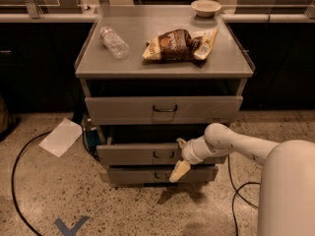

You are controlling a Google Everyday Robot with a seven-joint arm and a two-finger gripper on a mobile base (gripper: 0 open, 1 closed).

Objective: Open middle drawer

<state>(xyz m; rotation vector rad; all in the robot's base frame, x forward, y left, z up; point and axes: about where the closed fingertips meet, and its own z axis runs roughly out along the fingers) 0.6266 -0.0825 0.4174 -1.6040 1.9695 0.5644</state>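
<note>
Camera view: I see one cabinet (88, 65) with three drawer fronts stacked, and the arm reaching in from the right.
Middle drawer (130, 154): between the taller top drawer (118, 110) and the narrow bottom drawer (133, 175). Its front stands slightly proud of the frame, so I judge it only partly open.
Gripper (180, 157): at the middle drawer's front, just right of the handle (163, 155).
Fingers: spread apart, one tip (181, 143) above the front's top edge and one (179, 171) hanging over the bottom drawer. Nothing is visibly clasped.
Risk, grip: with the handle outside the fingers, a pull could slip off the plain front.
Risk, wrong drawer: the lower finger may catch the bottom drawer and drag it too.
Risk, load: a jerk could roll the bottle (114, 42) or shift the snack bag (172, 45) on top.
Risk, floor: the cable (235, 191) lies near the base.
</note>
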